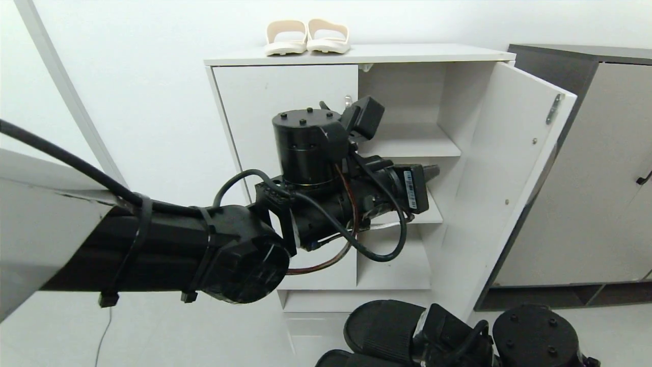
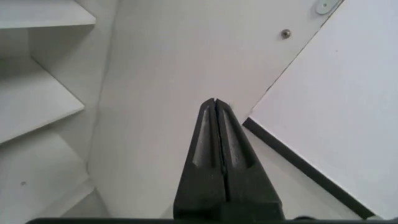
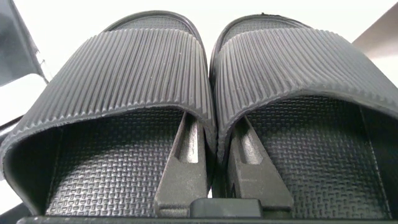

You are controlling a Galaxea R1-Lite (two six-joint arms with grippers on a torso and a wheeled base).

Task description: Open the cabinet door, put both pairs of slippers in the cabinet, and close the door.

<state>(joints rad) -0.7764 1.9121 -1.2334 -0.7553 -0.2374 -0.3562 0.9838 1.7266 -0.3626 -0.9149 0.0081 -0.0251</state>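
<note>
Two black slippers (image 3: 130,74) are held pinched together by the right gripper (image 3: 217,134), low before the open cabinet (image 1: 407,53); shelves (image 1: 407,148) lie ahead and above, with the closed, empty left gripper (image 2: 215,109) in the opening.

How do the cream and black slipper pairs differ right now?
Colour: the cream slippers are pale, the black slippers dark.
Place: the cream slippers sit on top of the cabinet; the black slippers are low in front of it.
Grip: the right gripper clamps the black slippers by their inner sides, one finger in each; nothing touches the cream slippers.
Shared: each pair lies side by side, and neither is inside the cabinet.
</note>
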